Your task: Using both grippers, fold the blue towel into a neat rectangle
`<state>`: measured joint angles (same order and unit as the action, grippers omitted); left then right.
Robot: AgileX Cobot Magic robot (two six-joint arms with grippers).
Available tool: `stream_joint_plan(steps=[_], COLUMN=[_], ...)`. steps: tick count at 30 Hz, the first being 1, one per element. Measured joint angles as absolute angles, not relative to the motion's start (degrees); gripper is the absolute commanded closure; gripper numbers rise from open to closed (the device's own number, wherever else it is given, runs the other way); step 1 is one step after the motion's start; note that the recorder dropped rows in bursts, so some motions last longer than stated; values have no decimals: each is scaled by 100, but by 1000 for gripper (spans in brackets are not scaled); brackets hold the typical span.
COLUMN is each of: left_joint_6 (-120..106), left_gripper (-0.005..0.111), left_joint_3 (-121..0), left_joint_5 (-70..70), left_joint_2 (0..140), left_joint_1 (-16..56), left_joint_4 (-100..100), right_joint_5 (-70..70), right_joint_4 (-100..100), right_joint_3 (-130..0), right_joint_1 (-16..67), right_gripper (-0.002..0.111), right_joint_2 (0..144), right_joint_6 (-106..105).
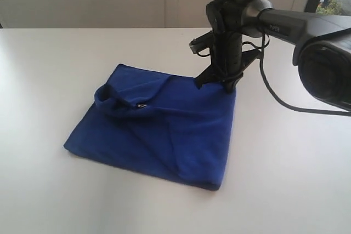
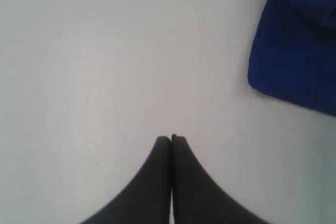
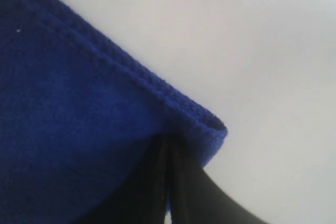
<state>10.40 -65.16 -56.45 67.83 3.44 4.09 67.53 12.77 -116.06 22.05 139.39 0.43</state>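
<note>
Lying on the white table [image 1: 49, 80], the blue towel [image 1: 164, 135] sat folded into a rough four-sided pad near the middle of the exterior view. Its corners fell at about 11, 1, 5 and 8 o'clock from its own centre. A loose roll of cloth [image 1: 112, 101] stood up along the side toward 10 o'clock, and a small pale label [image 1: 141, 105] showed just beside that roll. Creases ran across the top layer, so the pad was not flat.

The right gripper [image 1: 226, 85] pointed down at the towel's 1 o'clock corner, its arm reaching in from 3 o'clock. In the right wrist view its fingers [image 3: 147, 182] were pressed together. Their tips were buried under the hemmed corner [image 3: 207, 129] of the cloth, and a thin sliver of pale table showed between them nearer the wrist. It had the towel's corner pinched.

The left gripper [image 2: 171, 139] did not appear in the exterior view. Its own wrist camera showed its jaws closed flat against each other, holding nothing, over bare table. The towel [image 2: 294, 51] lay well apart from those tips, with only one rounded corner and part of the roll showing in that picture.
</note>
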Motion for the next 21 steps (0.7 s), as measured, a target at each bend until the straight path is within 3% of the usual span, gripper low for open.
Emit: stream_joint_plan(steps=[21], left_joint_6=[1040], left_gripper=[107], left_joint_3=[-6516], left_joint_5=[-5645], left_joint_2=[6783], left_joint_1=[344], left_joint_4=[409], right_joint_5=[6679], right_joint_4=[1676], right_joint_3=[-9381], right_joint_1=[2116], right_gripper=[108], right_joint_2=[12878], right_joint_6=[43])
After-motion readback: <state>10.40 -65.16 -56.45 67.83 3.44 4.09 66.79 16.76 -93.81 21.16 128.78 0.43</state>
